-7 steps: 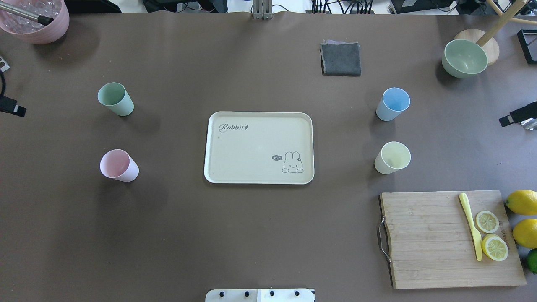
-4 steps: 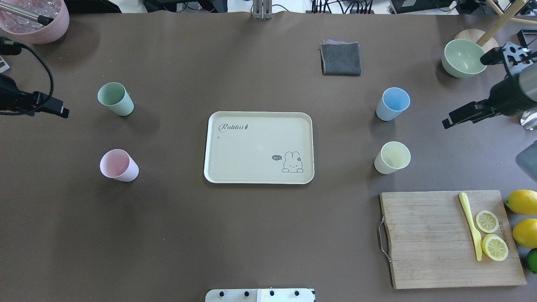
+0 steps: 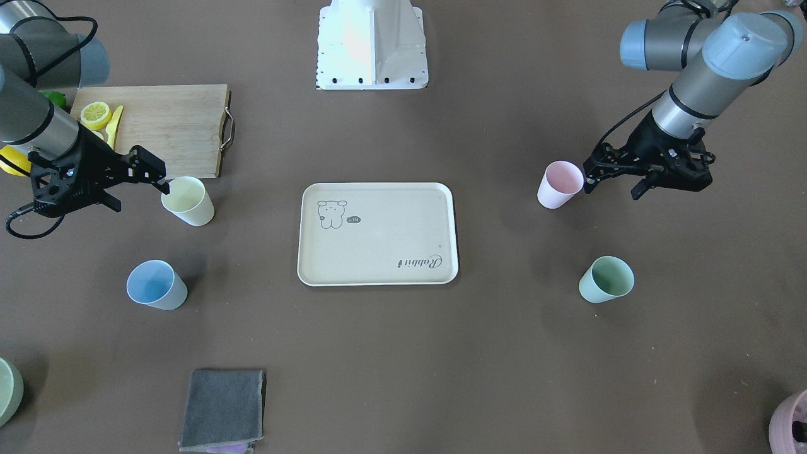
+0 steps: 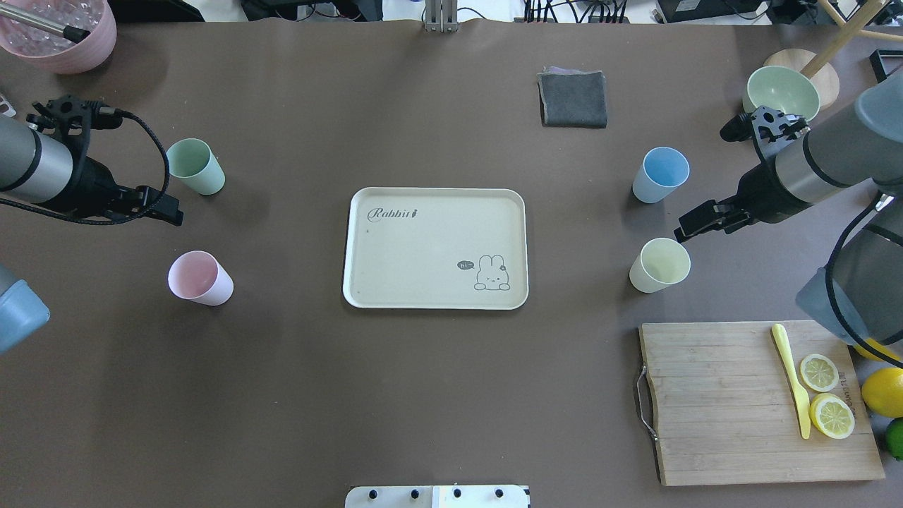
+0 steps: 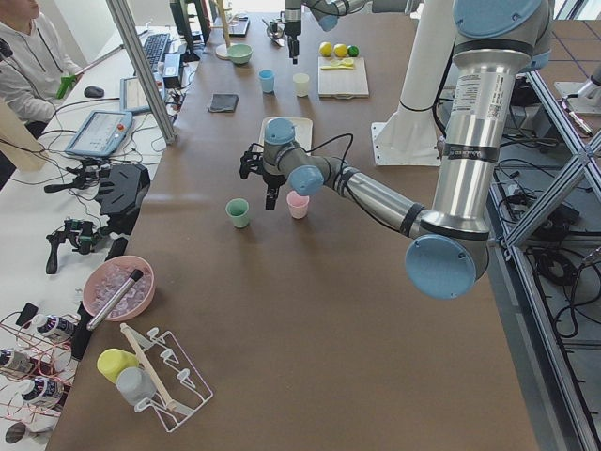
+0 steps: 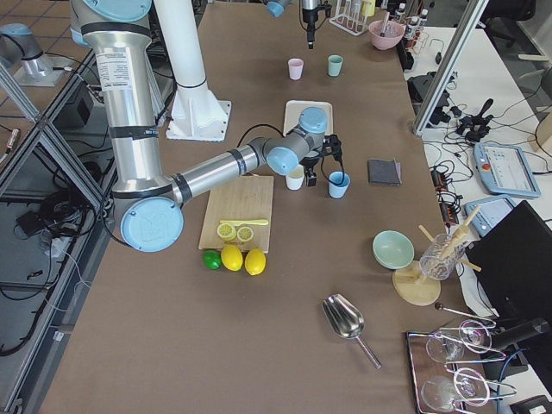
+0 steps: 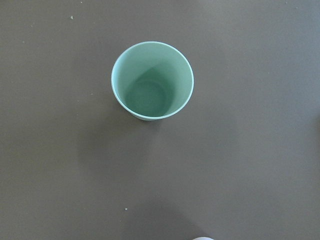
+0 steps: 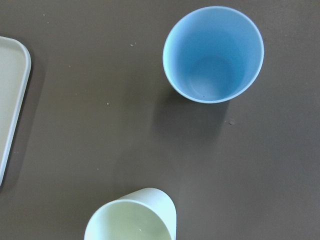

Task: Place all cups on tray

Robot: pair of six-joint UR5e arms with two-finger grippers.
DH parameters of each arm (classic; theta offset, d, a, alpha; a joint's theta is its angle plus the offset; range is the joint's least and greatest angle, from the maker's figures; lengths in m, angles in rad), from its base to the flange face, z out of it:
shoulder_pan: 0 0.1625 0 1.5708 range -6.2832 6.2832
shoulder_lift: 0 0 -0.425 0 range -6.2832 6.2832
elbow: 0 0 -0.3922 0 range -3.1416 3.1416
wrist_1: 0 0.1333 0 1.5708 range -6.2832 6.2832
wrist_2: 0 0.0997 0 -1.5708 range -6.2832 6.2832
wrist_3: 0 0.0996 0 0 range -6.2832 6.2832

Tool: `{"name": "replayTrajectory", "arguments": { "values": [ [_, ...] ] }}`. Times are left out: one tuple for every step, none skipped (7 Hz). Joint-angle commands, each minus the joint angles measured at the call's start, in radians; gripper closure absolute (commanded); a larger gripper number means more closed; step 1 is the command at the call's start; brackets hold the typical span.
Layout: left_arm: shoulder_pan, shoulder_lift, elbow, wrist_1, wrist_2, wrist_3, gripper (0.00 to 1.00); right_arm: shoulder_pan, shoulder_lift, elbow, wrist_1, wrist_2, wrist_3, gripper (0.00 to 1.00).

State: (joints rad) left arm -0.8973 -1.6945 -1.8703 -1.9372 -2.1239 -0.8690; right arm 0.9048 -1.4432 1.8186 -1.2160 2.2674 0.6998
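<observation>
The cream tray [image 4: 423, 261] lies mid-table and holds nothing; it also shows in the front view [image 3: 384, 227]. The mint green cup [image 4: 194, 166] [image 7: 152, 80] and the pink cup [image 4: 200, 278] stand upright to its left. The blue cup [image 4: 661, 174] [image 8: 213, 54] and the yellow cup [image 4: 660, 264] [image 8: 132, 220] stand upright to its right. My left gripper [image 3: 611, 187] is open and empty, raised between the pink and mint cups. My right gripper [image 3: 142, 197] is open and empty, raised between the blue and yellow cups, beside the yellow rim.
A wooden cutting board [image 4: 719, 402] with lemon slices and a yellow knife lies front right, with whole lemons [image 4: 883, 391] beside it. A pale green bowl [image 4: 783, 88] and a grey cloth [image 4: 573, 99] are at the back right. A mauve pot [image 4: 60, 32] is at the back left.
Both arms have swung in from the table's side edges toward the cups. The left gripper now hangs between mint and pink, the right between blue and yellow. No cup has moved.
</observation>
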Motion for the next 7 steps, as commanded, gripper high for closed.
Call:
{"name": "replayTrajectory", "arguments": {
  "values": [
    [0.043,0.007,0.002,0.001,0.022,-0.004,0.02,-0.047,0.0,-0.024,-0.002,-0.052,0.003,0.08],
    [0.069,0.006,0.003,0.001,0.042,-0.016,0.02,-0.052,-0.002,-0.05,-0.001,-0.052,0.003,0.11],
    [0.092,0.009,0.01,0.001,0.044,-0.016,0.02,-0.056,-0.002,-0.053,0.0,-0.052,0.003,0.17],
    [0.106,0.025,0.007,0.001,0.054,-0.016,0.03,-0.063,0.0,-0.054,-0.002,-0.052,0.004,0.34],
    [0.136,0.039,0.011,0.003,0.077,-0.016,0.14,-0.064,0.0,-0.053,-0.002,-0.046,0.004,0.86],
    [0.149,0.042,0.026,0.004,0.085,-0.013,0.3,-0.064,0.004,-0.053,-0.008,-0.042,0.004,1.0],
    [0.158,0.053,0.025,0.007,0.087,-0.018,0.61,-0.063,0.004,-0.051,-0.008,-0.037,0.003,1.0]
  ]
}}
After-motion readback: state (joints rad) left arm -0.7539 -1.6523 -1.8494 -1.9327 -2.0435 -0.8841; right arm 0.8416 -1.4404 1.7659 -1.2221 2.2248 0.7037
